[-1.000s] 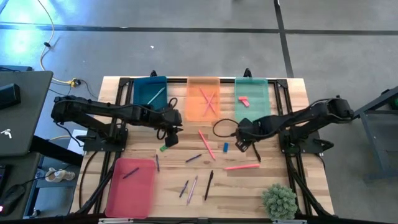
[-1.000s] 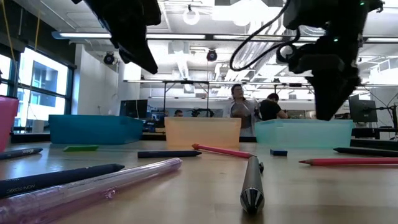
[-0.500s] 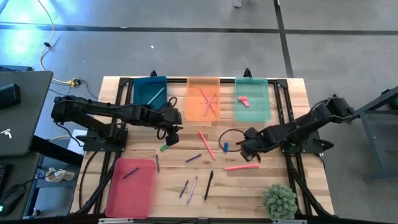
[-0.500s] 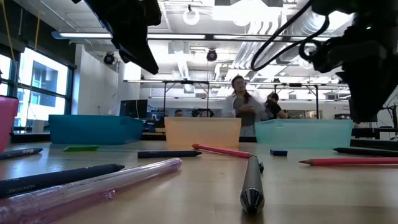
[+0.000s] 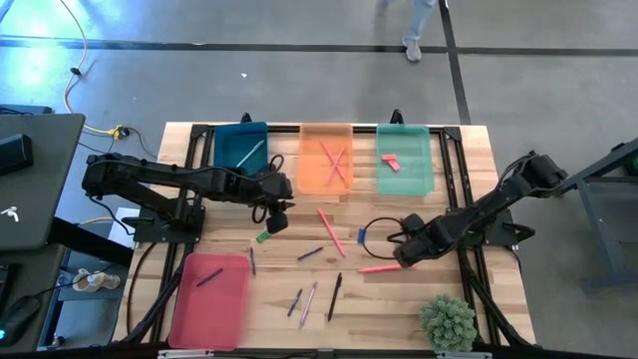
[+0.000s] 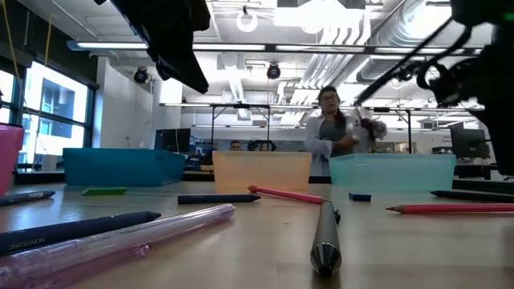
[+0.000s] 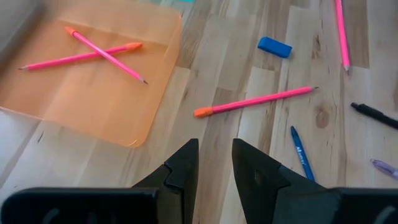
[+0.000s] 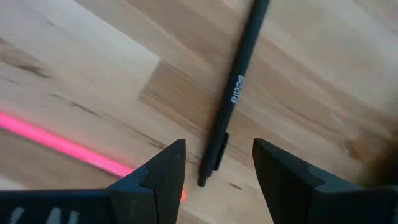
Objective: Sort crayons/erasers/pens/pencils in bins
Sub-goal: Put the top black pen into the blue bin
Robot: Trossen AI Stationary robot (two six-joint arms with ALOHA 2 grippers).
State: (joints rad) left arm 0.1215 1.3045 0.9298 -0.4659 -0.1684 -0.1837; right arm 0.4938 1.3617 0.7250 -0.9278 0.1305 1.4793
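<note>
My right gripper point(image 5: 407, 251) point(image 8: 217, 163) is open low over the table. Its fingers stand on either side of the near end of a black pen point(image 8: 235, 93) and do not touch it. A pink pencil point(image 8: 56, 142) point(image 5: 384, 267) lies beside it. My left gripper point(image 5: 275, 217) point(image 7: 215, 158) is narrowly open and empty, hovering near the orange bin point(image 5: 326, 158) point(image 7: 87, 74). A green eraser point(image 5: 262, 236) and a blue eraser point(image 5: 362, 235) point(image 7: 274, 47) lie flat on the table. A pink eraser point(image 5: 391, 162) lies in the mint bin point(image 5: 404, 140).
The teal bin point(image 5: 240, 148) is at the far left and the pink-red bin point(image 5: 209, 299) is at the near left. Pens and pencils point(image 5: 311, 299) are scattered mid-table. A small green plant point(image 5: 448, 321) stands near the right gripper. A person point(image 6: 333, 132) moves beyond the table's far edge.
My right gripper has moved toward the table's near edge and a little toward its right edge, coming down over the black pen beside the pink pencil. The person behind the table has walked to the right.
</note>
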